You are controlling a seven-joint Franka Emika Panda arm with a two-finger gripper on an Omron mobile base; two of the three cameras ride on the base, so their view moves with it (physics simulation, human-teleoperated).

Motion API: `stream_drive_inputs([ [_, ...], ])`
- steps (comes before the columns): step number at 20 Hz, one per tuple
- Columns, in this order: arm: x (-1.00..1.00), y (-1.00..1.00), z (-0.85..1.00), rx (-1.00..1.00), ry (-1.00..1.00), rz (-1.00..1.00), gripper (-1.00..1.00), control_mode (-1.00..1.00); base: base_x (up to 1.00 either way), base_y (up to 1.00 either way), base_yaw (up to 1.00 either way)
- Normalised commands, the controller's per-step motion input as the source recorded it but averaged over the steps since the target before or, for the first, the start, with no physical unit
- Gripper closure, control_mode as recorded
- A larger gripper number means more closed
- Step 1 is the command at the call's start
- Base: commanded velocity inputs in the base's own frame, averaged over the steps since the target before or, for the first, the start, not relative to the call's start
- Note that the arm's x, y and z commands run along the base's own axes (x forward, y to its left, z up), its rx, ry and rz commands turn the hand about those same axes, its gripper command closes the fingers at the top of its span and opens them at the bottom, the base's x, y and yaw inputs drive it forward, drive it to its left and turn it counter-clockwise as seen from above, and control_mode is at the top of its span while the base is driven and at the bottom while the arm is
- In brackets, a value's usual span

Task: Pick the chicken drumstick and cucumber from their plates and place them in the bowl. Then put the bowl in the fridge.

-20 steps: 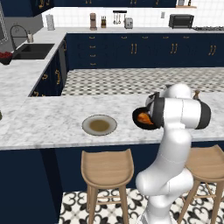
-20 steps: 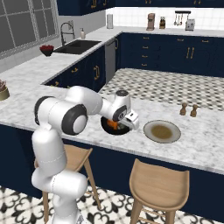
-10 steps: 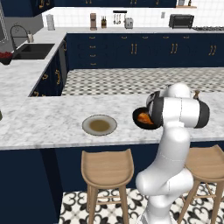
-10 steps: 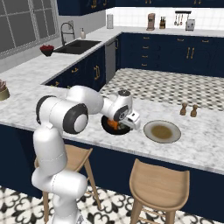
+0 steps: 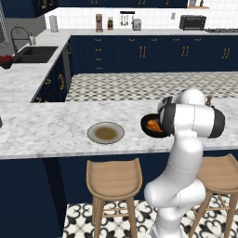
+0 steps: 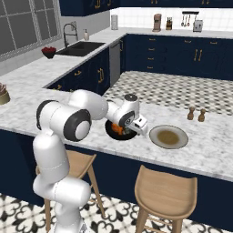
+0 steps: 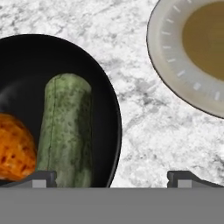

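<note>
The glossy black bowl (image 7: 26,57) stands on the marble counter and holds the dark green cucumber (image 7: 65,131) with the orange-brown chicken drumstick (image 7: 15,153) beside it. My gripper (image 7: 113,179) hovers open and empty over the bowl's rim, one fingertip above the cucumber and the other above bare counter. From the base views the bowl (image 5: 149,126) (image 6: 119,132) lies under my hand (image 6: 136,124). One plate (image 5: 106,133) sits empty to the bowl's left. Another empty plate (image 6: 169,136) (image 7: 192,52) sits to its right. The fridge is out of view.
Two wooden stools (image 5: 114,179) (image 6: 166,193) stand below the counter's near edge. Salt and pepper shakers (image 6: 196,113) stand behind the right plate. A sink (image 6: 84,47) with a tap is on the far left counter. Navy cabinets line the back wall.
</note>
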Motion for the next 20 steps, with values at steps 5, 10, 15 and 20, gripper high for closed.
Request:
stream_drive_inputs([
  [5,0.0,-0.02,-0.08,0.0,0.05,-0.18,-1.0,-1.0,0.0,0.0,0.0],
  [10,0.01,0.0,-0.27,0.0,0.13,-0.12,-1.0,-1.0,0.0,0.0,0.0],
  [15,-0.2,0.1,0.06,0.01,-0.02,0.0,-1.0,-1.0,0.0,0.0,0.0],
  [20,-0.82,0.47,0.04,0.13,-0.12,-0.02,-1.0,-1.0,0.0,0.0,0.0],
])
